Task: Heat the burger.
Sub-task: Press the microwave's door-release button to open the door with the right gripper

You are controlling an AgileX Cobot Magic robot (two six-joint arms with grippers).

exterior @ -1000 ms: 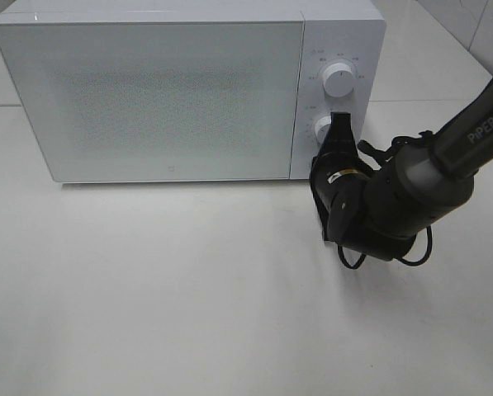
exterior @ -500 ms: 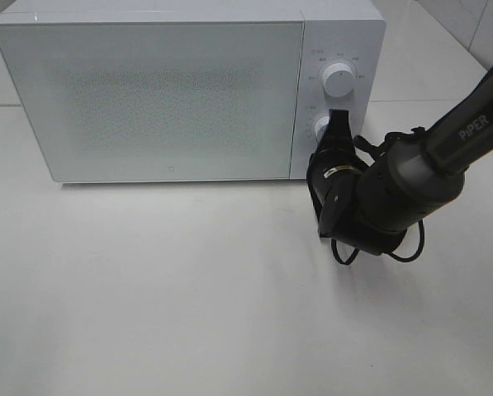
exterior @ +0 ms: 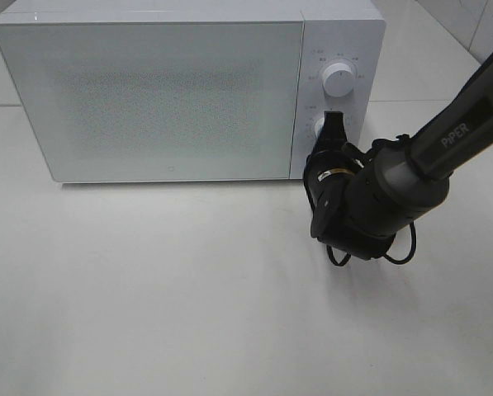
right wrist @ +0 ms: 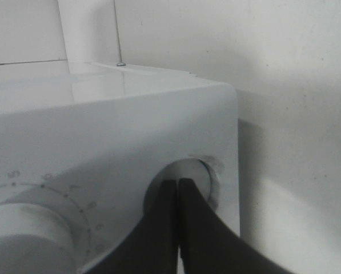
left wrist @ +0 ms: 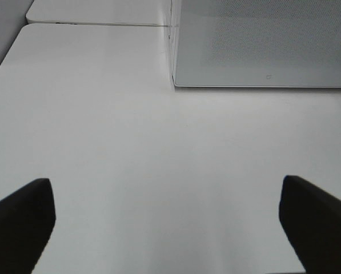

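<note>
The right gripper [exterior: 334, 124], fingers pinched shut on nothing, points toward 12 o'clock with its tips seemingly touching the lower knob [exterior: 319, 129] of the microwave [exterior: 345, 33], so it is the nearer arm to press it. The left gripper [left wrist: 167, 225] hangs wide open over the table [left wrist: 130, 142], well apart. The burger is not in view, presumably behind the closed door [exterior: 147, 99], at 9 o'clock from that knob.

"PiPER" on right arm [exterior: 466, 132]; microwave [exterior: 155, 91] dial markings too small to read.

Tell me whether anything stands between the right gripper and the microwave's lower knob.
Nothing visible does. The shut right gripper has its tips at the lower knob, on the control panel of the microwave, right of its closed door. The burger is not in view in any picture.
</note>
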